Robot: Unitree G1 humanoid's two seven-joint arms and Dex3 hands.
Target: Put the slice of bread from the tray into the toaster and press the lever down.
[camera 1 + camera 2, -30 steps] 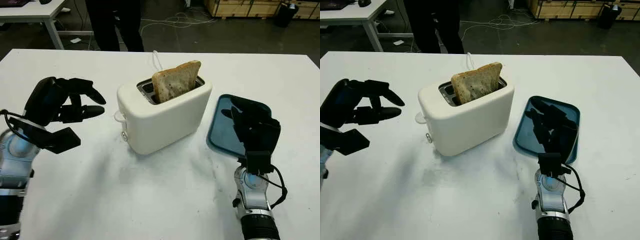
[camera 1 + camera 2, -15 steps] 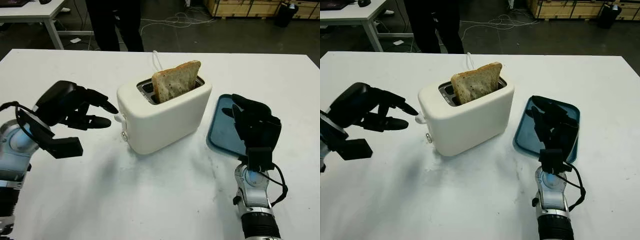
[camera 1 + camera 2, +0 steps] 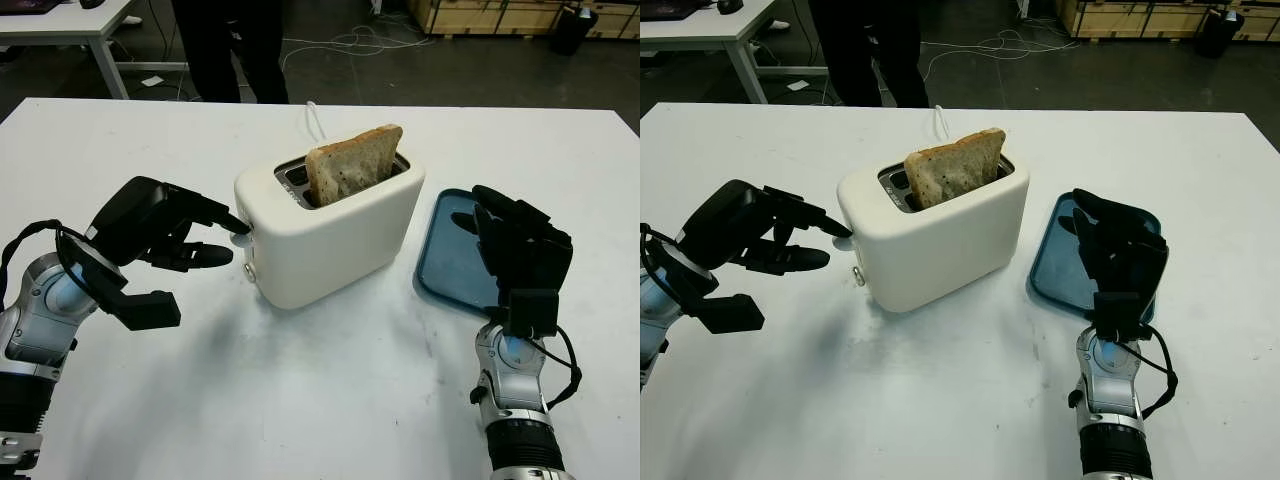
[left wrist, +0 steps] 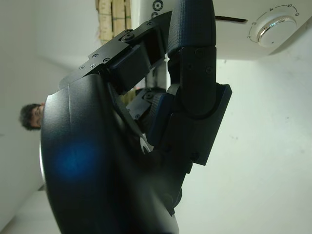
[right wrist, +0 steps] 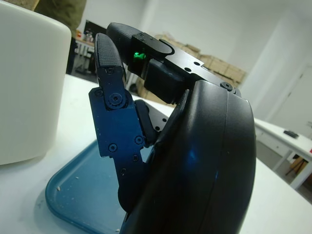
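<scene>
The white toaster (image 3: 330,232) stands on the white table (image 3: 320,390), and everything else is placed from it. The slice of bread (image 3: 352,163) is already in one of its top slots, standing up and leaning a little, with the upper half well above the slot. At the toaster's narrow end, on the robot's left, the left hand (image 3: 165,230) reaches in with nothing in its grasp. One fingertip (image 3: 238,226) is at the lever (image 3: 843,240) on that end. It seems to touch the lever, but I cannot say this for sure. A round dial (image 4: 272,27) is on the same end face, below the lever.

On the other side of the toaster, near it, the blue tray (image 3: 1055,262) lies flat on the table. The right hand (image 3: 520,255) is held roughly level over the near part of the tray, its fingers pointing forward and gripping nothing. A few crumbs are on the tray's floor.

Behind the toaster, beyond the far edge of the table, a person (image 3: 225,45) in dark trousers stands. The white cord (image 3: 314,118) goes from the toaster's back toward that edge.
</scene>
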